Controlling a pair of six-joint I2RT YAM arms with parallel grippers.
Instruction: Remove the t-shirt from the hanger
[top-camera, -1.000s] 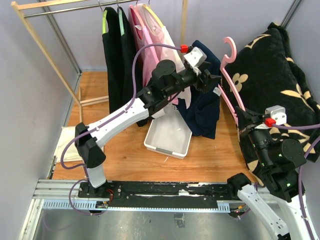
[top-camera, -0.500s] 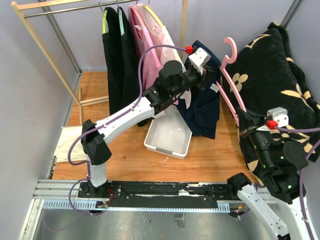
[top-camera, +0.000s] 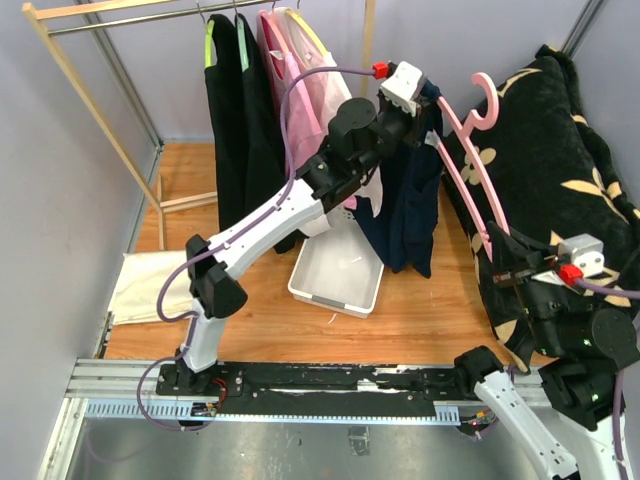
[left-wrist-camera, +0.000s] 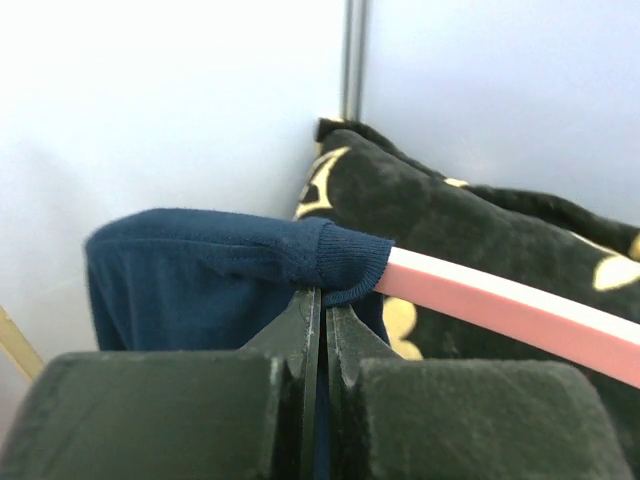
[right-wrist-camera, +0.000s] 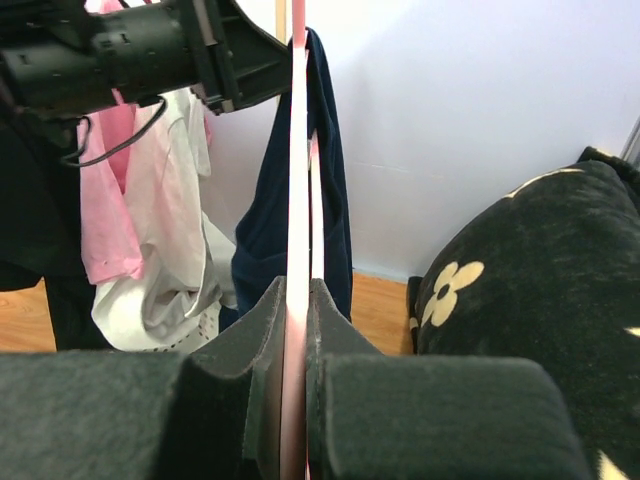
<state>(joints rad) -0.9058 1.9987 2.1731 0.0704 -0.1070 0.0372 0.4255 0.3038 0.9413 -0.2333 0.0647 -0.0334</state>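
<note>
The left fingers (left-wrist-camera: 292, 335) are closed on fabric of the navy t-shirt (left-wrist-camera: 200, 262) where its edge wraps the pink hanger (left-wrist-camera: 500, 305). The right fingers (right-wrist-camera: 255, 335) clamp the hanger's lower end. The t-shirt hangs draped from the hanger's upper arm, near the white bin (top-camera: 335, 275).

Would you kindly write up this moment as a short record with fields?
left gripper: shut, pinching the edge of the navy t-shirt where it sits on the hanger arm
right gripper: shut on the pink hanger
navy t-shirt: partly on the pink hanger, draping down
floor: white bin
background: clothes rack, floral blanket
</note>
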